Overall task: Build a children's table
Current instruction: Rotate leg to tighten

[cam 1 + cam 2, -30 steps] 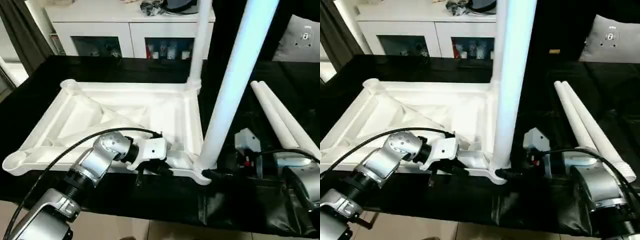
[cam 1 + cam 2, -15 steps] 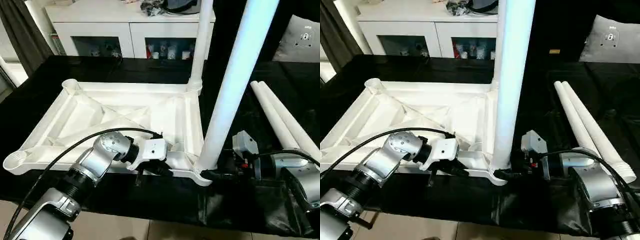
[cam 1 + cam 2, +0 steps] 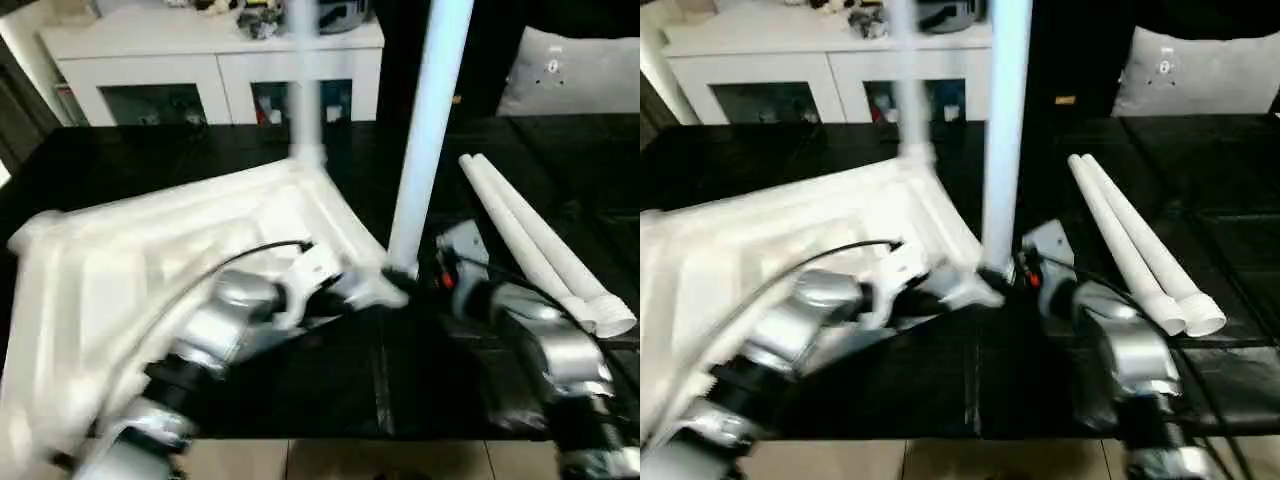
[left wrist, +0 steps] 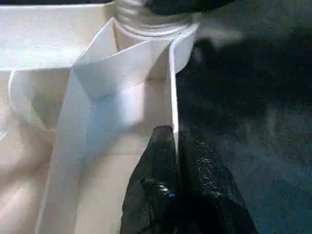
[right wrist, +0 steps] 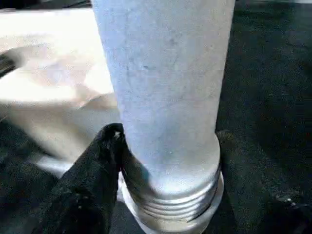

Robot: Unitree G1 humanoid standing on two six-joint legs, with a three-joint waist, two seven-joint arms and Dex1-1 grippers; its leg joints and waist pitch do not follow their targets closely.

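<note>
Motion blur is smearing both head views, worst around the left arm (image 3: 210, 340); overhead light is overexposing the white tabletop (image 3: 130, 260).

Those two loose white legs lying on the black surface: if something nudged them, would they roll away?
Probably yes: the two loose legs are smooth, round tubes lying flat on the black surface. Being tapered, they would likely curve, not run straight. They look like light, stiff plastic.

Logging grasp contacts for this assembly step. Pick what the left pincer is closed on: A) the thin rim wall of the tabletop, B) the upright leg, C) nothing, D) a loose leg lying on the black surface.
A: in the left wrist view the left pincer has its two black fingers pressed on either side of the thin upright rim wall of the tabletop, near the corner socket holding a leg.
</note>
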